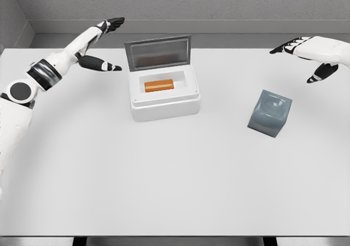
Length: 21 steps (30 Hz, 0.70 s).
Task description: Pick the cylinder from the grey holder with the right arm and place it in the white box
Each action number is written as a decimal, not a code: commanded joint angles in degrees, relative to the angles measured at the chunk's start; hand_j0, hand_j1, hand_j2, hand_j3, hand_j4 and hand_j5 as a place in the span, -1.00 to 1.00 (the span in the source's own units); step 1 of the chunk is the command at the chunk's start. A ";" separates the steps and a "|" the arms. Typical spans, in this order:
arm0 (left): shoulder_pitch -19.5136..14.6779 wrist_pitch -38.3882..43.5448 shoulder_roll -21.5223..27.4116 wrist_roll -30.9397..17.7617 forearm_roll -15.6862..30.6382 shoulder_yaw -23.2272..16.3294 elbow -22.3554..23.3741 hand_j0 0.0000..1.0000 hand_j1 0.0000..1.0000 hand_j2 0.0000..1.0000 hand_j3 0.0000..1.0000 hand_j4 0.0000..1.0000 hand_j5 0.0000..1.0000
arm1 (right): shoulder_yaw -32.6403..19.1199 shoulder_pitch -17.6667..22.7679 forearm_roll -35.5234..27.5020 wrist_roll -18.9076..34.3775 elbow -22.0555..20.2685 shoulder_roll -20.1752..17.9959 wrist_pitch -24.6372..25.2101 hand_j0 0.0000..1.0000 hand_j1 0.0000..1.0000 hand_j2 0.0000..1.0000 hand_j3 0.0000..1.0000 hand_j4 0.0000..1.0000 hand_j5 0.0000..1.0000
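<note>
- Left hand (104, 44) hovers over the table's (164, 169) far left edge, fingers spread, empty.
- White box (164, 95), lid up, near the far edge, holds the orange cylinder (158, 85) lying flat.
- Grey holder (269, 112) stands right of it.
- Right hand (306, 57) hovers over the far right, fingers spread, empty.

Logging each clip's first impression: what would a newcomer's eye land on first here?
The orange cylinder lying inside the open white box, left of the table's middle, stands out most. To the right sits the grey holder, tilted and empty. Both hands hover open over the far edge, left hand and right hand, holding nothing.
</note>
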 commanded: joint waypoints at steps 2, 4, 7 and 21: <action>0.00 0.08 -1.69 -0.09 0.07 -0.22 0.87 1.00 1.00 1.00 1.00 1.00 1.00 | -0.01 0.00 -0.24 -0.03 -0.03 0.62 0.16 1.00 1.00 1.00 1.00 1.00 1.00; 0.00 0.08 -1.95 -0.09 -0.02 -0.22 1.40 1.00 1.00 1.00 1.00 1.00 1.00 | -0.01 0.00 -0.24 -0.03 -0.03 0.71 0.16 1.00 1.00 1.00 1.00 1.00 1.00; 0.00 0.08 -2.30 -0.09 -1.08 -0.31 2.10 1.00 1.00 1.00 1.00 1.00 1.00 | -0.01 0.00 -0.24 -0.03 -0.03 0.71 0.16 1.00 1.00 1.00 1.00 1.00 1.00; -0.18 0.08 -3.62 -0.26 -2.04 -1.01 2.72 1.00 1.00 1.00 1.00 1.00 1.00 | -0.09 -0.18 -0.33 -0.03 -0.38 0.62 0.16 1.00 1.00 1.00 1.00 1.00 1.00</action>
